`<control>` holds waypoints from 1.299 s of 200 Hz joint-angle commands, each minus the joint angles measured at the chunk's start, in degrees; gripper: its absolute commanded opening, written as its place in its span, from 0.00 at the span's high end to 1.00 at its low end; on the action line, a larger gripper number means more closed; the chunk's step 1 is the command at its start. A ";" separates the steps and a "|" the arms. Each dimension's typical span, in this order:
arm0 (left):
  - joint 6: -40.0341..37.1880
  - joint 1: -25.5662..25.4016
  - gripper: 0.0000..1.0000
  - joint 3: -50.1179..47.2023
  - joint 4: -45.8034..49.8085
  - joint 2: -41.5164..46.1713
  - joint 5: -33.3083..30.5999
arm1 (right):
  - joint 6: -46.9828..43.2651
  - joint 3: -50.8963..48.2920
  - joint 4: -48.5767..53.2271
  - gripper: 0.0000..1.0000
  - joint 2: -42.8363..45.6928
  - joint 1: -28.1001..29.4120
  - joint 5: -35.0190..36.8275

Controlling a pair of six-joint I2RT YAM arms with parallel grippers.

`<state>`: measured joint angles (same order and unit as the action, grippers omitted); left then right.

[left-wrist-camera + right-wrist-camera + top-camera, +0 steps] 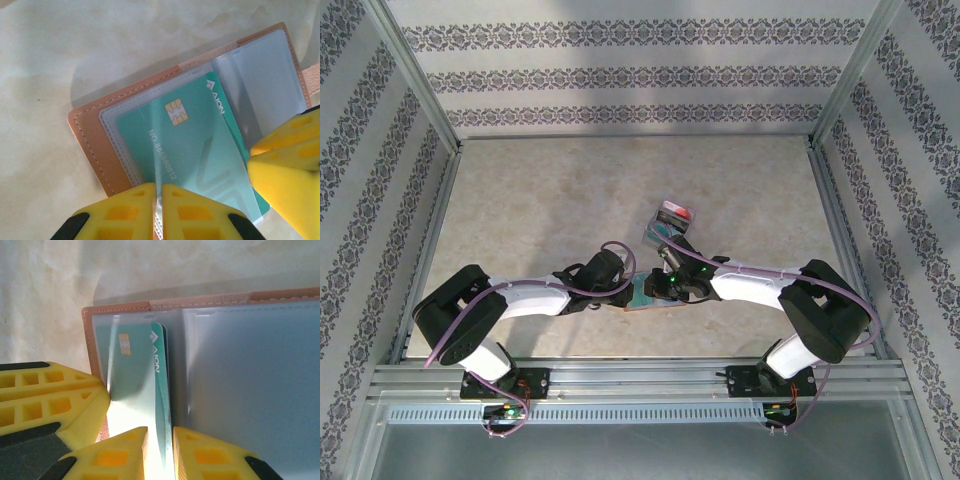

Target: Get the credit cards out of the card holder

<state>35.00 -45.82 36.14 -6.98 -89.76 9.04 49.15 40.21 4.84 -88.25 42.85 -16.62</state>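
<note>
The brown card holder lies open on the table, its clear sleeves facing up. A teal credit card sits in one sleeve, with its long edge poking out. My left gripper is slightly open over the thin edge of that clear sleeve. My right gripper is closing its jaws around the card's exposed edge. Its yellow fingers stand at the right of the left wrist view. In the top view both grippers meet over the card holder, the left gripper beside the right gripper.
A small clear tray holding a red card stands just beyond the right gripper. Bare marbled table stretches to the back and left. Metal rails and patterned walls close in the table's sides.
</note>
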 commanded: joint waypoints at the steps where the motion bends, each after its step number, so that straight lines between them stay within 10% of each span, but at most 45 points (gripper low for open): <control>1: 0.77 -0.85 0.89 -0.13 2.11 -2.09 0.56 | -0.98 0.14 -0.70 0.80 1.11 -0.40 -1.09; 260: -0.31 -0.85 0.89 0.77 2.94 -0.54 -0.39 | -0.39 -5.75 -5.46 0.89 6.42 -4.05 -3.86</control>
<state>35.38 -45.87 36.14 -7.33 -90.13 9.43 49.19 35.14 -0.30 -83.20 39.46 -20.47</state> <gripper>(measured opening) 0.110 0.108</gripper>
